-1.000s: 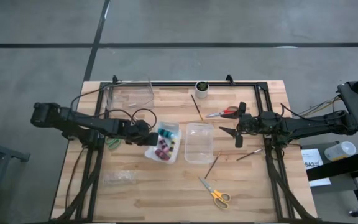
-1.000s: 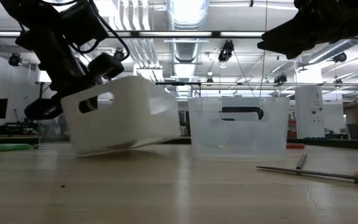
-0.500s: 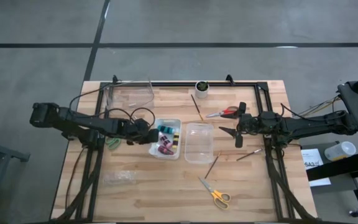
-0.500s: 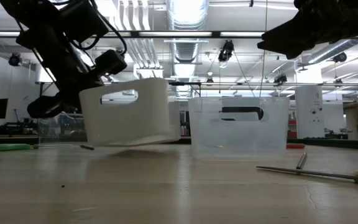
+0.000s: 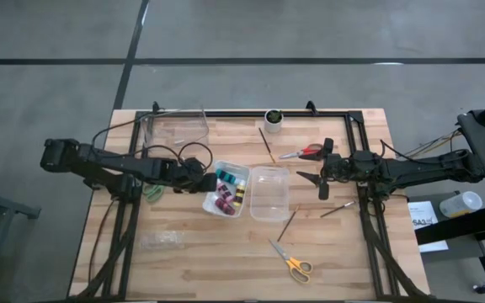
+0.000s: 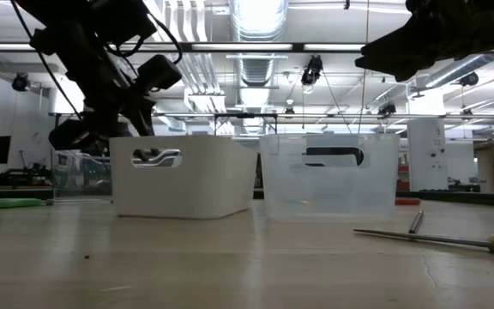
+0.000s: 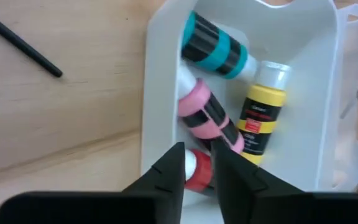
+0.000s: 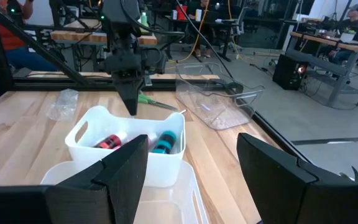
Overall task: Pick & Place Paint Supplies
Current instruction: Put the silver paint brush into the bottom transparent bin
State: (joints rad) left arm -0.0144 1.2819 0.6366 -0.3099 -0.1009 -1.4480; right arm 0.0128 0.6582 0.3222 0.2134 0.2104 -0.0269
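Note:
A white bin stands flat on the table, touching a clear bin to its right. Inside lie a teal, a pink, a yellow-and-black and a red paint bottle. My left gripper hangs slanting down over the bin's left end, fingers a little apart. My right gripper hovers open and level to the right of the clear bin. Red scissors, yellow scissors and thin brushes lie loose on the table. My left gripper stands with its fingertips right at the rim of the white bin's left end, coming from the table's left and slanting down. Whether they touch the rim I cannot tell, since the fingers hide that edge.
A third clear bin stands at the far left. A small white cup sits at the far edge, a crumpled plastic bag near the front left, a green thing under the left arm. Another brush lies under the right arm.
The white bin hung tilted from my left gripper, its right end raised. It has swung level and come down flat on the table beside the clear bin. My left gripper has let go of it and stays just above its left end.

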